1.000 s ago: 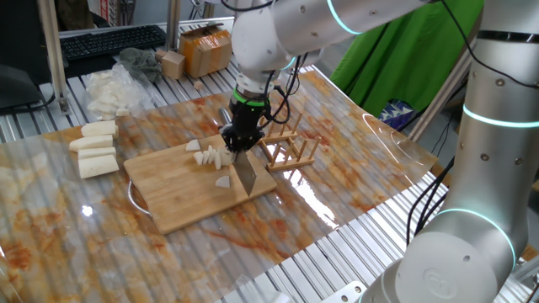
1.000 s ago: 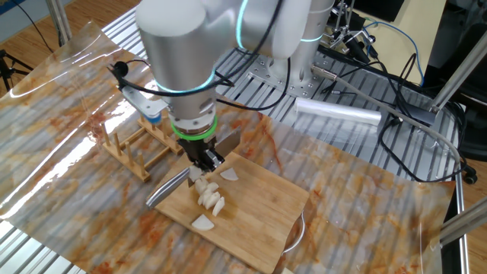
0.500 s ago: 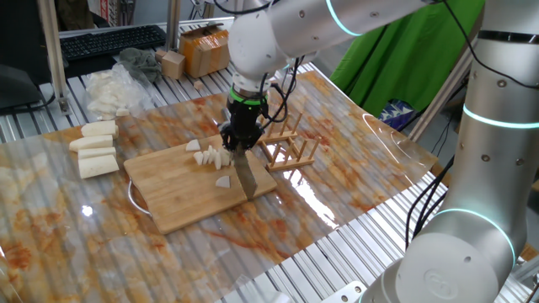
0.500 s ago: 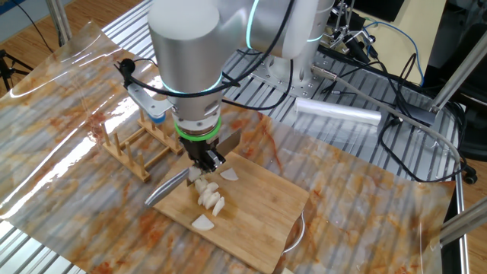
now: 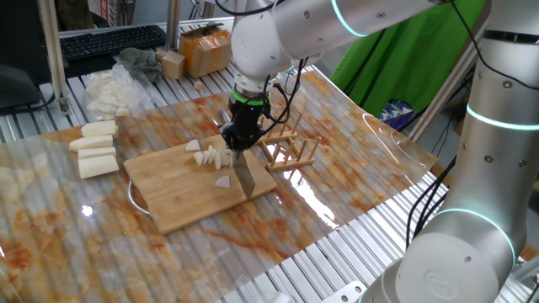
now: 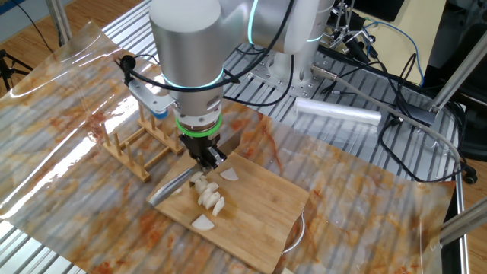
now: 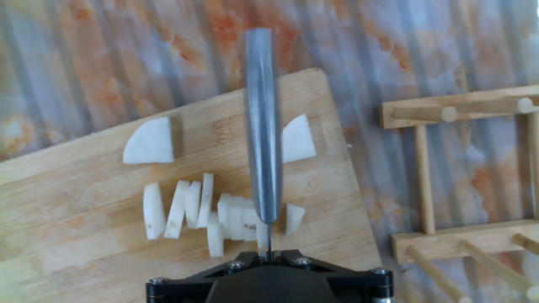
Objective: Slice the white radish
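The white radish lies cut into several pale slices [image 5: 210,157] on a bamboo cutting board [image 5: 181,198]. The slices also show in the other fixed view [image 6: 210,199] and in the hand view [image 7: 189,206]. Two larger wedge pieces [image 7: 150,141] lie apart from the row. My gripper [image 5: 238,141] is shut on a knife, whose handle [image 7: 263,126] points away from the hand and crosses the right end of the row of slices. In the other fixed view the gripper [image 6: 204,156] stands just above the slices, with the handle [image 6: 171,186] slanting down to the board's [image 6: 262,205] edge.
A wooden peg rack [image 5: 286,147] stands right beside the board and shows in the hand view [image 7: 455,185]. Three longer radish chunks [image 5: 94,147] lie left of the board. A heap of white scraps on plastic [image 5: 105,88], cardboard boxes [image 5: 205,49] and a film roll [image 6: 337,113] lie further off.
The gripper and knife have shifted only slightly over the slices. The slices have not moved.
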`<state>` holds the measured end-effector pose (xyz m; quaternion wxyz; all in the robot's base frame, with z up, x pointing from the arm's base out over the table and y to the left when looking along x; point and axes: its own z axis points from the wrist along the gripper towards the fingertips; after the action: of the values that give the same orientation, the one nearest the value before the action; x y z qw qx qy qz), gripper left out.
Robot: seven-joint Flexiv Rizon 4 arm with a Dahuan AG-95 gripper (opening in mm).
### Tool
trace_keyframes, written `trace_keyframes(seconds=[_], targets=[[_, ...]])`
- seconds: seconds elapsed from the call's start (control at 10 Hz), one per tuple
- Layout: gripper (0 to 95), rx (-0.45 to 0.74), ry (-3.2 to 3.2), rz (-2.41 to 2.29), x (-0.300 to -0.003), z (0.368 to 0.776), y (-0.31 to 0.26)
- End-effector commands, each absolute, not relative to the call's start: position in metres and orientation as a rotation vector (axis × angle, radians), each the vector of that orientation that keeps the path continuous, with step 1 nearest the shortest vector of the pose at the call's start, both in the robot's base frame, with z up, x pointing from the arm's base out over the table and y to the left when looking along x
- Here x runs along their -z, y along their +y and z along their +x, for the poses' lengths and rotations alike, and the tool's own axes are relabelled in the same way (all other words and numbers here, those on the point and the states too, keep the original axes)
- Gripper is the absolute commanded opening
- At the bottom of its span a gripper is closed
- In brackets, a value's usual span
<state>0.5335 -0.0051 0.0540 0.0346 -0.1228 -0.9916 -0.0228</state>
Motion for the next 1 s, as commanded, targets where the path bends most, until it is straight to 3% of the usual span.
trace_keyframes(seconds=[0.1,0.6,0.9,1.0], targets=[[0.0,0.069,-3.042,-0.363,-0.054,0.534,-0.005],[0.0,0.042,-3.01,-0.341,-0.088,0.535,-0.011],[0.0,0.057,-3.007,-0.354,-0.101,0.543,-0.011],[0.0,0.111,-2.989,-0.386,-0.105,0.548,-0.009]])
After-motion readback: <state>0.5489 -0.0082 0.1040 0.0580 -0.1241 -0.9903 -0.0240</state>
